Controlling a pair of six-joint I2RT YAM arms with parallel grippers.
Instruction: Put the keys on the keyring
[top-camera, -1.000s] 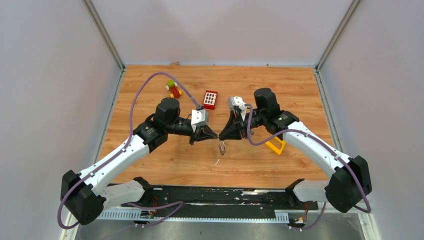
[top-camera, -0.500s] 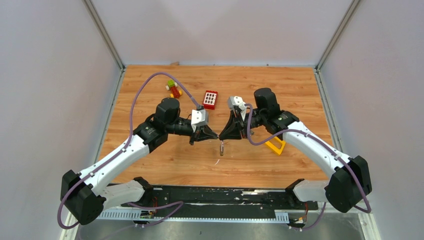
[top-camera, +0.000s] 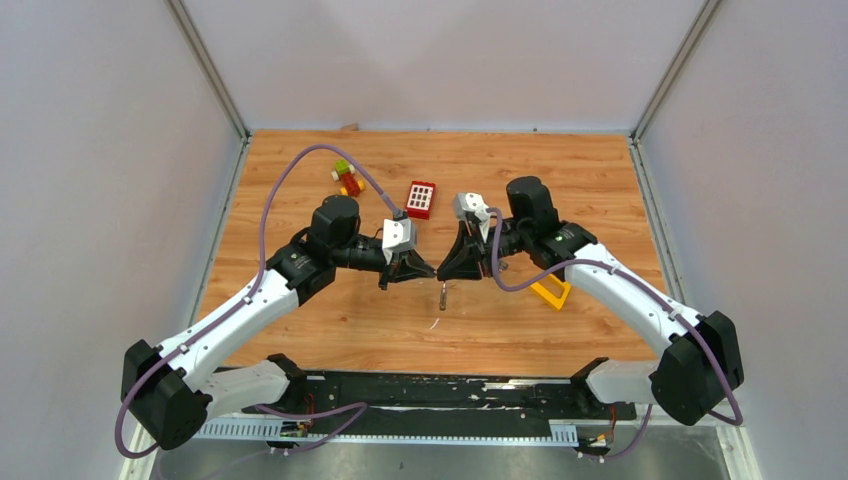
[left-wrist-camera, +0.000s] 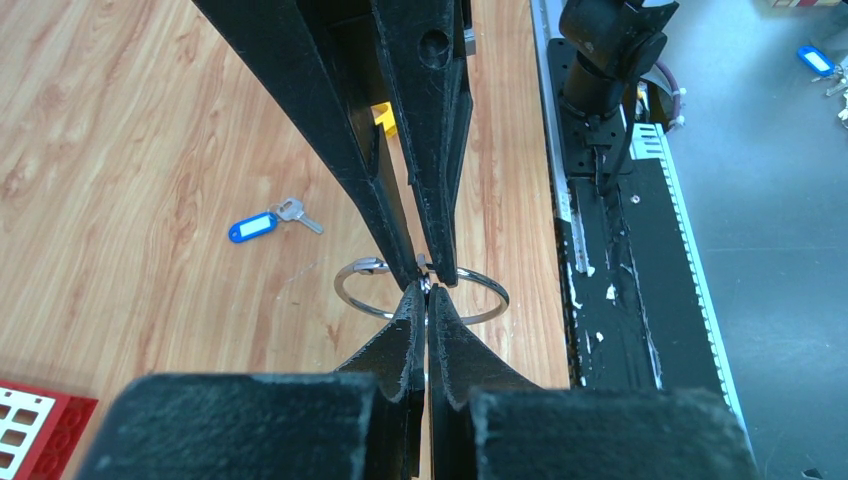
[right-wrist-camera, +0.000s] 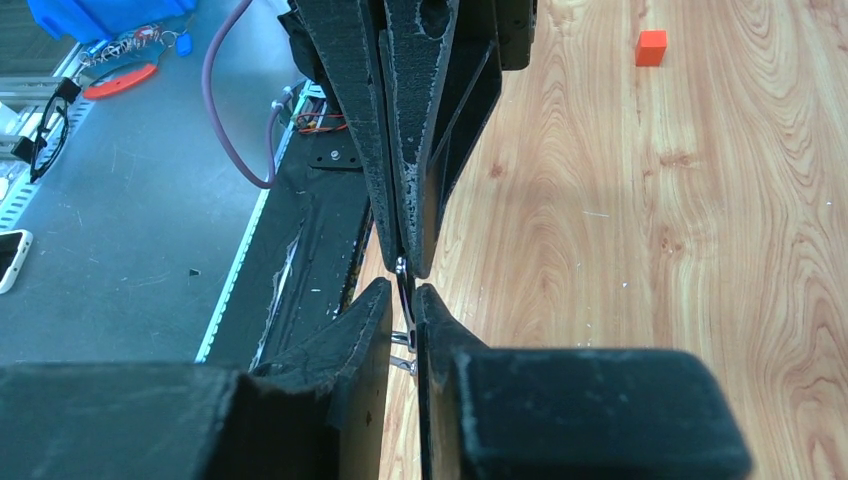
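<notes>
My two grippers meet tip to tip above the table's middle, left gripper and right gripper. The silver keyring hangs at their meeting point and shows edge-on from above. My right gripper is nearly shut on the keyring's top, with thin silver wire in its narrow gap. My left gripper is shut with the silver ring at its very tip. The key with the blue tag lies loose on the wood beyond the ring.
A red brick and a small red, yellow and green block pile lie behind the grippers. A yellow triangular block lies under the right arm. The black base rail runs along the near edge.
The gripper tips still meet. The hanging ring has turned more edge-on to the top camera.
</notes>
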